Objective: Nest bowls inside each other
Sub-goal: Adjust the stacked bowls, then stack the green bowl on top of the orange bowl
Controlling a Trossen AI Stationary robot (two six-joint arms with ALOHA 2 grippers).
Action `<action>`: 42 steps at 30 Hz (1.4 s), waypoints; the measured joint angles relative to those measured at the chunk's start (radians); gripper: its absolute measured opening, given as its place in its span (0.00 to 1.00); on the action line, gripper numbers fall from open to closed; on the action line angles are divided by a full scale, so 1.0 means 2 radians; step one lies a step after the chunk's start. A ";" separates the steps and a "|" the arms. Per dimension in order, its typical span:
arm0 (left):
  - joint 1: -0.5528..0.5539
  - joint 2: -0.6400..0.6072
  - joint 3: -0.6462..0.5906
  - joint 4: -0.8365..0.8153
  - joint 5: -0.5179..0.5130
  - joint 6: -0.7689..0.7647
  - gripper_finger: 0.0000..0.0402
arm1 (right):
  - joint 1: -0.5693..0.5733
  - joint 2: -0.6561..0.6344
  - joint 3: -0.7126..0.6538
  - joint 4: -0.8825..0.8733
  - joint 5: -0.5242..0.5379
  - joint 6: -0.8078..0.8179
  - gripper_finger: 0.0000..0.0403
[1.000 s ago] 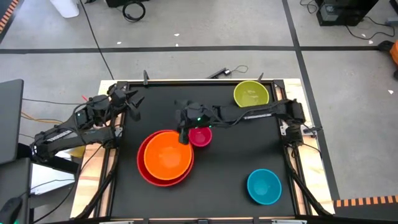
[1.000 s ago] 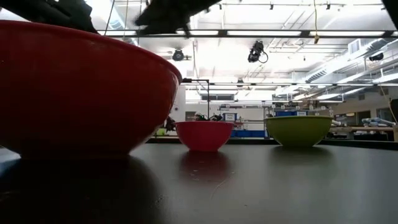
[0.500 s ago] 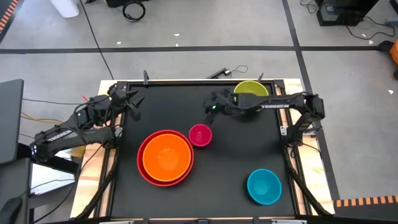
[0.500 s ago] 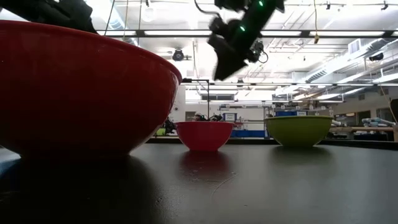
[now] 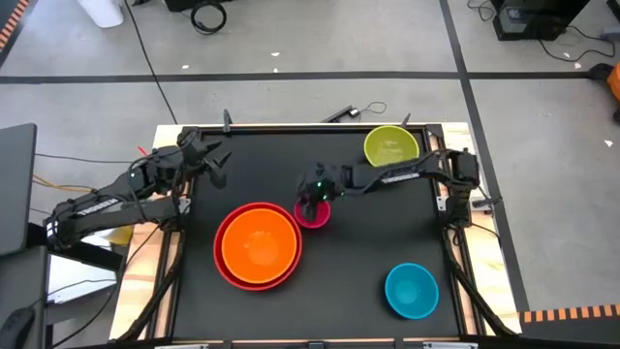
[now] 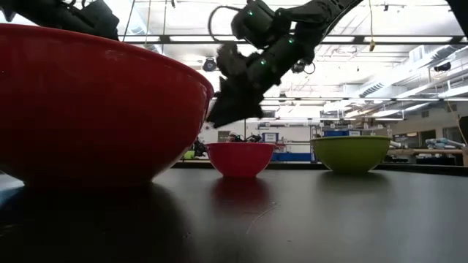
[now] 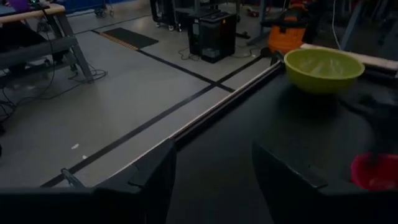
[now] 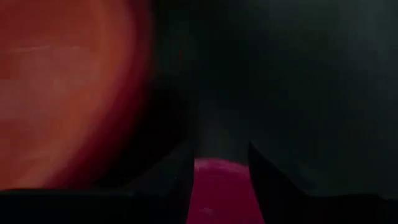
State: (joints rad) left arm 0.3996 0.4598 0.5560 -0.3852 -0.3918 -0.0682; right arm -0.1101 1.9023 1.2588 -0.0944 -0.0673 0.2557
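The orange bowl [image 5: 260, 242] sits nested in the red bowl [image 5: 224, 269] at the table's near left. The small pink bowl [image 5: 314, 215] stands on its base just right of them. My right gripper [image 5: 311, 197] hovers open just above the pink bowl's far rim, slanting down. In the right wrist view the pink bowl [image 8: 221, 190] shows between the fingers. In the low view the fingertips [image 6: 219, 119] are clear of the pink bowl [image 6: 240, 159]. The yellow-green bowl [image 5: 391, 146] stands far right, the blue bowl [image 5: 411, 290] near right. My left gripper [image 5: 209, 161] waits open at the far left.
The red bowl [image 6: 95, 102] fills the left of the low view, close beside the pink bowl. Bare black tabletop [image 5: 358, 242] lies between the pink, blue and yellow-green bowls. The table's raised frame [image 5: 310, 127] runs along the far edge.
My right gripper has swung from beside the orange bowl up toward the far right. It has then come down and back over the pink bowl, rolling its wrist. The bowls have stayed where they were.
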 joint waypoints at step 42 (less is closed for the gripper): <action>0.000 0.012 0.000 0.005 0.000 0.001 0.54 | -0.198 -0.142 -0.071 -0.430 0.155 -0.043 0.38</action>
State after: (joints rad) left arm 0.4000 0.4843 0.5560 -0.3756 -0.3923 -0.0654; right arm -0.5052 1.6180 1.1172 -0.9540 0.2433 0.1688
